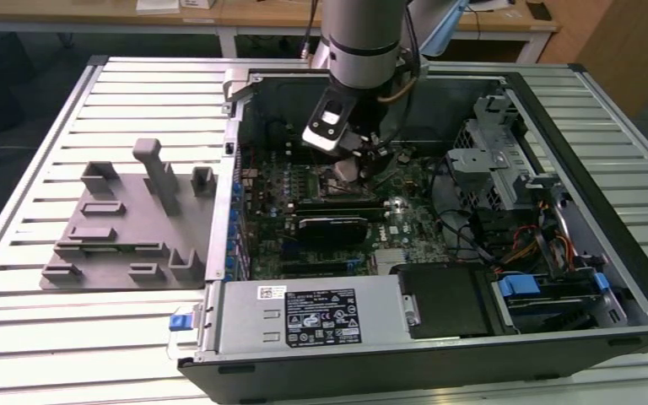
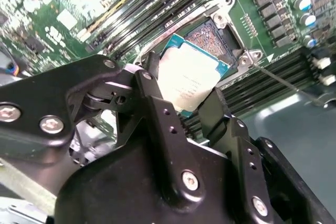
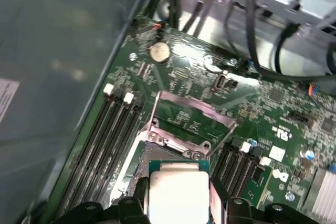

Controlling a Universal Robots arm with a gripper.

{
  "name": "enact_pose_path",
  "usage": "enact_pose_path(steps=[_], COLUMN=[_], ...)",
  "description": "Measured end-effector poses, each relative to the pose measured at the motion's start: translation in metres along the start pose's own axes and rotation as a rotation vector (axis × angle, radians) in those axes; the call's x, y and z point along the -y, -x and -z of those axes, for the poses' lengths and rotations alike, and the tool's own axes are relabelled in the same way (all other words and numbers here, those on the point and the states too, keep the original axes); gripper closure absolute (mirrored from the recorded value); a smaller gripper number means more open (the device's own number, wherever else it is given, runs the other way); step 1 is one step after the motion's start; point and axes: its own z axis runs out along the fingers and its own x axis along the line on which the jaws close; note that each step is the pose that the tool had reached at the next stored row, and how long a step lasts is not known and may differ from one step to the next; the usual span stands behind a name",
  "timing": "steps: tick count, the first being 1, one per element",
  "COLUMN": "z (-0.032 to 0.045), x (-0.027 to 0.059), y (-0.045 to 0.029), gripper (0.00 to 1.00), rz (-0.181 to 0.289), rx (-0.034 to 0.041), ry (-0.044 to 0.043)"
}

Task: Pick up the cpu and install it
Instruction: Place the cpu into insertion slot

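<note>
- Gripping the cpu (image 2: 191,77), the pincer (image 2: 184,92) was clamped on it, with a black finger (image 2: 157,106) pressed against each of two opposite edges.
- The cpu's silver-grey top faced the second wrist camera, and a green edge showed along its far sides.
- The cpu hung just over the open socket (image 2: 218,35). It sat askew to the socket's frame and covered part of it, leaving the rest of the pin field bare.
- In the first wrist view the cpu was again between the fingers. The socket's metal load plate (image 3: 195,121) lay swung open on the far side.
- Black memory slots (image 3: 105,145) ran alongside the socket, and a coin battery (image 3: 159,51) sat farther up the green motherboard (image 3: 294,103).
- In the exterior view the arm (image 1: 360,38) reached down into the open computer case (image 1: 437,359), its pincer low over the middle of the board.
- A grey fixture block (image 1: 132,219) lay on the slatted worktop (image 1: 31,337), to the exterior view's left of the case and well apart from the pincer.
</note>
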Motion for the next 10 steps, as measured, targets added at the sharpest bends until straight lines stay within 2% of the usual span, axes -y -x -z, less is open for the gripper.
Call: enact_pose_path(steps=[10], z=[-0.0019], x=[0.0002], y=[0.0], gripper=[0.46], rz=[-0.181], rx=[0.0146], ry=[0.0031])
